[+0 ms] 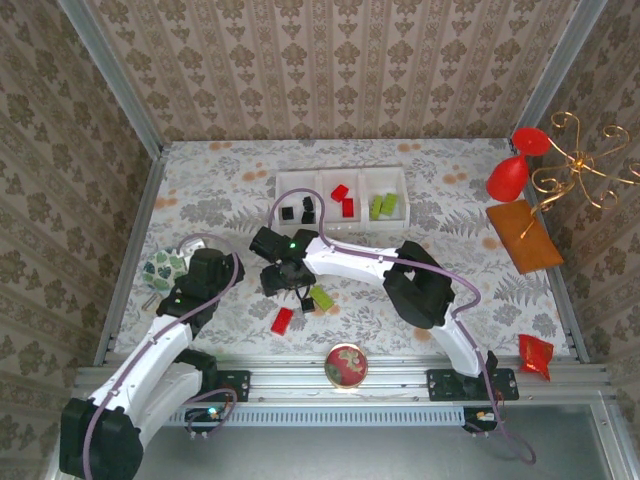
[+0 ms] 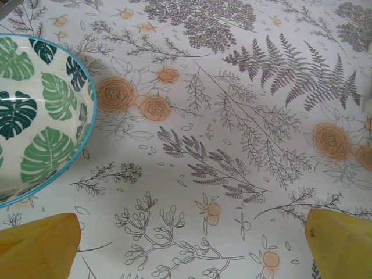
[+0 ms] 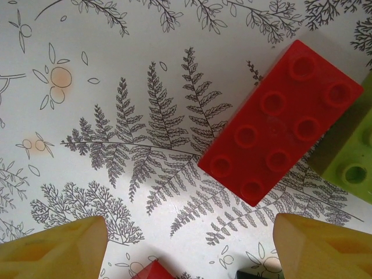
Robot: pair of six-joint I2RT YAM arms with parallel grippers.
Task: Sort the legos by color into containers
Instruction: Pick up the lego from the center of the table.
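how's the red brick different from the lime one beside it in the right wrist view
The red brick is red, the lime brick yellow-green. The red brick shows whole, eight studs in two rows; the lime brick is cut by the frame's right edge, so its length cannot be told. Both lie studs up on the table, side by side.

The tray [image 1: 341, 172] sits at the back of the desk [image 1: 220, 190], bricks [image 1: 345, 200] in every compartment; loose bricks [image 1: 283, 320] lie before it, a bowl [image 1: 160, 268] to their left.

light: bright, even, diffuse | shadows: soft, faint | focus: tablecloth [image 2: 232, 116] sharp, near fingers [image 2: 40, 247] slightly soft
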